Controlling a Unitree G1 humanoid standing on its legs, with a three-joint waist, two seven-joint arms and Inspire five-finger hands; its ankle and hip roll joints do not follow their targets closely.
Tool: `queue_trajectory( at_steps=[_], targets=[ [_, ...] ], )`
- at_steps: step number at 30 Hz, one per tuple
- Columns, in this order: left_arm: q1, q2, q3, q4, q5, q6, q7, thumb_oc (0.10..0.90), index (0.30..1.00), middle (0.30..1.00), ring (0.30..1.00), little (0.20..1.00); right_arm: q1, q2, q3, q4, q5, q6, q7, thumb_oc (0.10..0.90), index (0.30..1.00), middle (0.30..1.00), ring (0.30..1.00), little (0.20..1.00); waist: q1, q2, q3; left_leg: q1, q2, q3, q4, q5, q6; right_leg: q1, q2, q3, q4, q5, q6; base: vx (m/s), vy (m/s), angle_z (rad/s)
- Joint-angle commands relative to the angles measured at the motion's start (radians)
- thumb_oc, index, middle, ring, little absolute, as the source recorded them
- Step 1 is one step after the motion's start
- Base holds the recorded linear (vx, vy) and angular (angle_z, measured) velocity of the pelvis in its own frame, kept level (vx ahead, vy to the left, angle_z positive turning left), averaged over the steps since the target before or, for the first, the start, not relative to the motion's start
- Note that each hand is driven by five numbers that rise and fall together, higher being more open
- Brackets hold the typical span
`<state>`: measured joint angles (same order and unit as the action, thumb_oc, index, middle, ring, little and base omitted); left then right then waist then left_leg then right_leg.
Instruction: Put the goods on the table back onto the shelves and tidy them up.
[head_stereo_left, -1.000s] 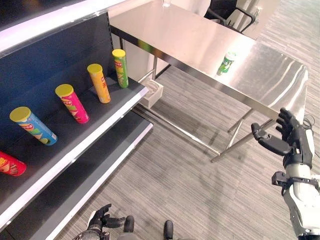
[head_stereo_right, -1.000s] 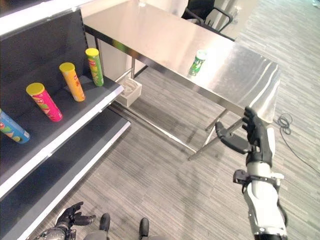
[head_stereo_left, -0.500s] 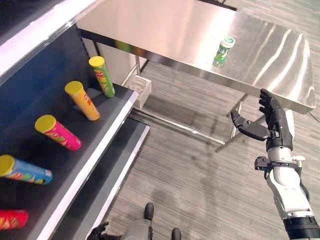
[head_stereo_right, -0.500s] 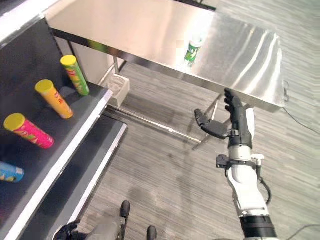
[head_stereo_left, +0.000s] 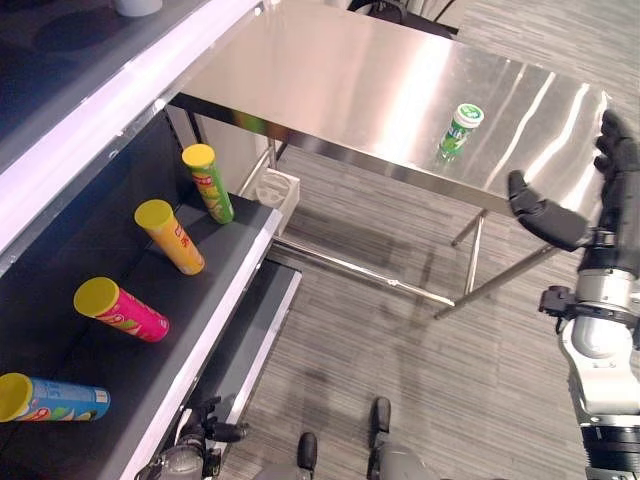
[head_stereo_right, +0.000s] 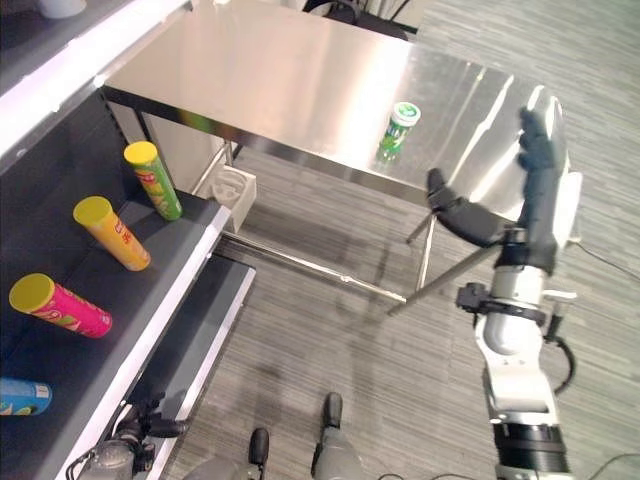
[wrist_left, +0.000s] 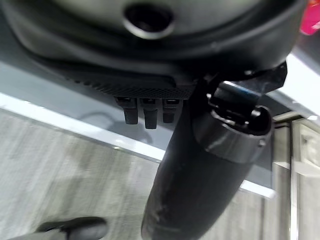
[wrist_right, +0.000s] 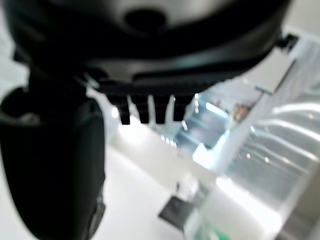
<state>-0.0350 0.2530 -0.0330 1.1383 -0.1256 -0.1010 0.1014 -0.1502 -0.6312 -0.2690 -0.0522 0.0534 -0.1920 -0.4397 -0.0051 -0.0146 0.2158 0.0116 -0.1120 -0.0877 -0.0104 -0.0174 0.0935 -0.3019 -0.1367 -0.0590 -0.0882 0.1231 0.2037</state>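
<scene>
A green can (head_stereo_left: 460, 130) stands on the steel table (head_stereo_left: 340, 90). The right hand (head_stereo_left: 590, 200) hangs spread near it. Four tubes stand on the shelf (head_stereo_left: 215, 320)

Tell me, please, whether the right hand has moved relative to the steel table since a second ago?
Yes. The right hand has risen from below the steel table's near edge to overlap its top.

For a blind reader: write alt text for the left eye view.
The robot's open right hand is raised near a steel table where one green can stands. Four tubes stand on the dark shelf: green, orange, pink, blue.
</scene>
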Motion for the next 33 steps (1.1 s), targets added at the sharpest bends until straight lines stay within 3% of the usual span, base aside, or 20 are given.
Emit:
queue_trajectory(
  at_steps=[1, 5, 6, 7, 9, 11, 13, 15, 16, 17, 19, 21, 22, 23, 24, 33],
  targets=[
    [0.031, 0.053, -0.014, -0.072, -0.005, -0.030, 0.023, 0.800, 0.900, 0.900, 0.900, 0.900, -0.086, -0.116, -0.071, -0.020, -0.021, -0.069, -0.057, 0.800, 0.900, 0.900, 0.900, 0.900, 0.015, -0.031, -0.034, 0.004, 0.096, 0.011, 0.018, -0.081, -0.128, -0.017, -0.014, 0.024, 0.089, -0.029, 0.056, 0.22, -0.268, 0.58],
    [0.023, 0.063, -0.026, -0.084, -0.016, -0.037, 0.020, 0.800, 0.900, 0.900, 0.900, 0.900, -0.059, -0.158, -0.076, 0.012, 0.013, -0.062, -0.029, 0.800, 0.900, 0.900, 0.900, 0.900, 0.009, -0.056, -0.041, 0.073, 0.119, -0.064, -0.002, -0.121, -0.156, 0.003, -0.022, 0.065, 0.094, -0.007, 0.058, 0.27, -0.371, 0.68],
    [0.023, 0.067, -0.026, -0.069, -0.015, -0.033, 0.020, 0.800, 0.900, 0.900, 0.900, 0.900, -0.060, -0.172, -0.064, 0.025, 0.039, -0.052, 0.004, 0.800, 0.900, 0.900, 0.900, 0.900, 0.011, -0.073, -0.060, 0.094, 0.153, -0.062, -0.017, -0.120, -0.178, 0.023, -0.023, 0.052, 0.115, 0.005, 0.058, 0.15, -0.256, 0.73],
    [0.023, 0.067, -0.026, -0.069, -0.015, -0.033, 0.020, 0.800, 0.900, 0.900, 0.900, 0.900, -0.060, -0.173, -0.064, 0.026, 0.041, -0.053, 0.005, 0.800, 0.900, 0.900, 0.900, 0.900, 0.009, -0.071, -0.061, 0.096, 0.156, -0.065, -0.020, -0.120, -0.178, 0.025, -0.022, 0.049, 0.115, 0.003, 0.058, 0.23, -0.401, 0.57],
    [0.036, 0.061, -0.023, -0.067, -0.031, -0.034, 0.019, 0.800, 0.900, 0.900, 0.900, 0.900, -0.061, -0.200, -0.048, 0.051, 0.074, -0.060, 0.038, 0.800, 0.900, 0.900, 0.900, 0.900, 0.007, -0.070, -0.089, 0.106, 0.221, -0.069, -0.011, -0.126, -0.208, 0.041, -0.007, 0.011, 0.145, -0.018, 0.047, 0.23, -0.458, 0.48],
    [0.044, 0.059, -0.035, -0.075, -0.040, -0.032, 0.009, 0.800, 0.900, 0.900, 0.900, 0.900, -0.068, -0.228, -0.020, 0.067, 0.127, -0.065, 0.079, 0.800, 0.900, 0.900, 0.900, 0.900, 0.007, -0.061, -0.101, 0.061, 0.289, -0.072, 0.063, -0.092, -0.238, 0.080, 0.033, -0.042, 0.152, -0.068, 0.020, 0.19, -0.536, 0.37],
    [0.050, 0.056, -0.035, -0.083, -0.045, -0.029, 0.009, 0.800, 0.900, 0.900, 0.900, 0.900, -0.068, -0.243, -0.011, 0.075, 0.156, -0.070, 0.100, 0.800, 0.900, 0.900, 0.900, 0.900, 0.010, -0.056, -0.102, 0.018, 0.302, -0.071, 0.150, -0.034, -0.244, 0.121, 0.059, -0.064, 0.138, -0.093, 0.001, 0.12, -0.315, 0.19],
    [0.050, 0.057, -0.033, -0.100, -0.048, -0.025, 0.010, 0.800, 0.900, 0.900, 0.900, 0.900, -0.068, -0.249, -0.007, 0.082, 0.188, -0.073, 0.110, 0.800, 0.900, 0.900, 0.900, 0.900, 0.014, -0.064, -0.089, -0.037, 0.293, -0.057, 0.256, 0.025, -0.233, 0.164, 0.068, -0.068, 0.126, -0.109, -0.018, 0.08, -0.258, 0.11],
    [0.046, 0.058, -0.038, -0.096, -0.047, -0.021, 0.016, 0.800, 0.900, 0.900, 0.900, 0.900, -0.073, -0.241, 0.001, 0.092, 0.216, -0.079, 0.113, 0.800, 0.900, 0.900, 0.900, 0.900, 0.013, -0.070, -0.082, -0.068, 0.298, -0.016, 0.284, 0.041, -0.224, 0.178, 0.064, -0.076, 0.120, -0.117, -0.027, 0.04, -0.214, 0.01],
    [0.045, 0.059, -0.036, -0.103, -0.051, -0.019, 0.010, 0.800, 0.900, 0.900, 0.900, 0.900, -0.072, -0.241, 0.002, 0.092, 0.228, -0.071, 0.125, 0.800, 0.900, 0.900, 0.900, 0.900, 0.014, -0.075, -0.082, -0.086, 0.294, 0.020, 0.288, 0.023, -0.220, 0.188, 0.064, -0.078, 0.113, -0.125, -0.030, 0.04, -0.187, 0.00],
    [0.041, 0.054, -0.033, -0.099, -0.044, -0.017, 0.002, 0.800, 0.900, 0.900, 0.900, 0.900, -0.066, -0.232, -0.005, 0.093, 0.250, -0.079, 0.139, 0.800, 0.900, 0.900, 0.900, 0.900, 0.019, -0.082, -0.092, -0.103, 0.246, 0.052, 0.218, -0.047, -0.213, 0.214, 0.061, -0.079, 0.090, -0.123, -0.031, 0.10, -0.121, 0.14],
    [0.061, 0.041, -0.047, -0.054, 0.004, 0.004, 0.008, 0.800, 0.900, 0.900, 0.900, 0.900, -0.035, -0.248, -0.033, 0.175, 0.249, -0.101, 0.102, 0.800, 0.900, 0.900, 0.900, 0.900, 0.023, -0.062, -0.100, -0.106, 0.206, 0.073, 0.096, -0.036, -0.202, 0.219, 0.074, -0.079, 0.113, -0.144, -0.030, 0.10, -0.013, 0.08],
    [0.060, 0.047, -0.053, -0.074, 0.003, -0.010, -0.002, 0.800, 0.900, 0.900, 0.900, 0.900, -0.049, -0.256, -0.021, 0.138, 0.253, -0.079, 0.170, 0.800, 0.900, 0.900, 0.900, 0.900, 0.022, -0.058, -0.104, -0.084, 0.199, 0.078, 0.045, -0.029, -0.207, 0.221, 0.079, -0.082, 0.107, -0.139, -0.030, 0.04, 0.025, 0.07],
    [0.060, 0.047, -0.053, -0.074, 0.003, -0.010, -0.002, 0.800, 0.900, 0.900, 0.900, 0.900, -0.049, -0.256, -0.021, 0.137, 0.253, -0.078, 0.170, 0.800, 0.900, 0.900, 0.900, 0.900, 0.022, -0.058, -0.103, -0.082, 0.199, 0.078, 0.043, -0.028, -0.207, 0.222, 0.079, -0.082, 0.107, -0.139, -0.030, 0.06, 0.011, 0.00],
    [0.047, 0.045, -0.049, -0.090, -0.020, -0.020, -0.012, 0.800, 0.900, 0.900, 0.900, 0.900, -0.073, -0.234, 0.000, 0.103, 0.338, -0.104, 0.206, 0.800, 0.900, 0.900, 0.900, 0.900, 0.022, -0.051, -0.118, -0.076, 0.184, 0.066, 0.018, -0.009, -0.207, 0.220, 0.082, -0.087, 0.104, -0.134, -0.028, 0.08, 0.018, 0.06],
    [0.072, 0.034, -0.024, -0.061, -0.029, -0.023, -0.024, 0.800, 0.900, 0.900, 0.900, 0.900, -0.120, -0.202, 0.055, 0.130, 0.375, -0.109, 0.256, 0.800, 0.900, 0.900, 0.900, 0.900, 0.035, -0.035, -0.150, -0.006, 0.177, 0.092, -0.072, 0.021, -0.214, 0.257, 0.071, -0.091, 0.081, -0.137, -0.022, 0.06, 0.052, -0.01]
  ],
)
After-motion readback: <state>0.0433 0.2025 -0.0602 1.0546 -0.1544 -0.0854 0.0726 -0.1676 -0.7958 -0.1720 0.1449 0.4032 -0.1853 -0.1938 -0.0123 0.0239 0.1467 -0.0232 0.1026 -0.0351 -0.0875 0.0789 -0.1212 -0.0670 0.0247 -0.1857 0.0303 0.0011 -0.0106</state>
